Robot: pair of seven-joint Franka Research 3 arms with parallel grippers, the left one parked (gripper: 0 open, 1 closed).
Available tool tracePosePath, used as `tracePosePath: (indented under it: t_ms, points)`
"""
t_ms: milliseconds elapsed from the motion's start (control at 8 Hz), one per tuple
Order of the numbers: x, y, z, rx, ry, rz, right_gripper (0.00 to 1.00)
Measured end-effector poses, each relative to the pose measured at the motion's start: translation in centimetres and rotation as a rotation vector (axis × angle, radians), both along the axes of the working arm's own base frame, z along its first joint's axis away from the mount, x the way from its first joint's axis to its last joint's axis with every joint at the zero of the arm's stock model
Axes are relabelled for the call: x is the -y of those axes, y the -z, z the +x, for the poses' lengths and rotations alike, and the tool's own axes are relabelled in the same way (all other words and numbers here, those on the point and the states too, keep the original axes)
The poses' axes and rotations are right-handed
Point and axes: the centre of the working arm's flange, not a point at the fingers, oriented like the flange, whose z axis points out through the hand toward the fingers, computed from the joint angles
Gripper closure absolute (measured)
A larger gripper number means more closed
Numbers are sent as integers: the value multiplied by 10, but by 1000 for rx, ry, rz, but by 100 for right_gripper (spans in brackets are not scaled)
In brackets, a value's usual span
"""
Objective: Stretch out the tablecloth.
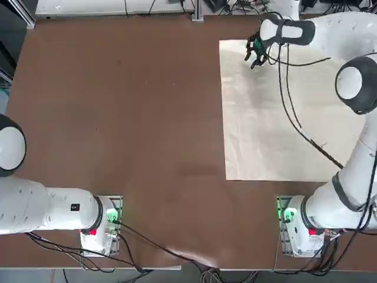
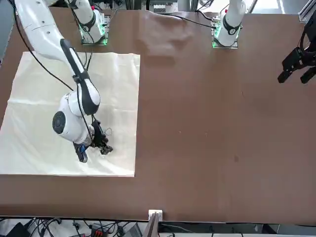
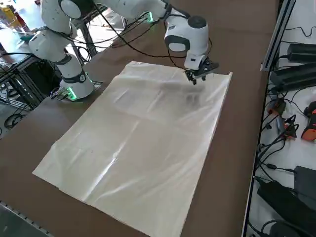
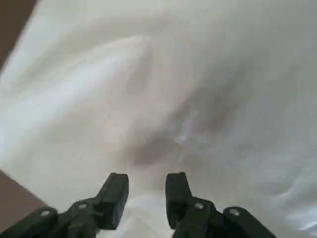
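The cream tablecloth point(image 1: 277, 130) lies spread flat on the right half of the brown table, with soft creases across it point(image 3: 143, 148). My right gripper point(image 1: 254, 56) hangs just above the cloth near its far corner, a little in from the edge toward the table's middle point(image 2: 101, 145) point(image 3: 197, 75). In the wrist view the two black fingers point(image 4: 116, 191) stand apart over pale fabric point(image 4: 198, 74), and the gripper point(image 4: 147, 193) is open with nothing between them. A sliver of brown table shows past the cloth's edge there.
Bare brown table point(image 1: 118, 118) stretches left of the cloth. The arm's black cables point(image 1: 288, 100) trail over the fabric. Beyond the table's far edge lie cables, power bricks and tools point(image 3: 291, 123). The arm bases point(image 1: 294, 224) stand at the near edge.
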Motion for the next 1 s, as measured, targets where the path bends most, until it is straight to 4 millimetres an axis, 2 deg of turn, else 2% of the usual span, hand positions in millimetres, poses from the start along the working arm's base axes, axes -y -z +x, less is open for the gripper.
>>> tracePosePath:
  t_ms: [125, 250, 375, 500, 750, 1000]
  points:
    - [15, 5, -26, -32, -28, -23, 57]
    - [26, 6, -50, -62, -38, -43, 71]
    - [31, 9, -73, -91, -48, -61, 77]
    - [33, 14, -97, -122, -59, -77, 87]
    - [37, 24, -136, -172, -72, -104, 90]
    - [40, 36, -170, -224, -88, -125, 89]
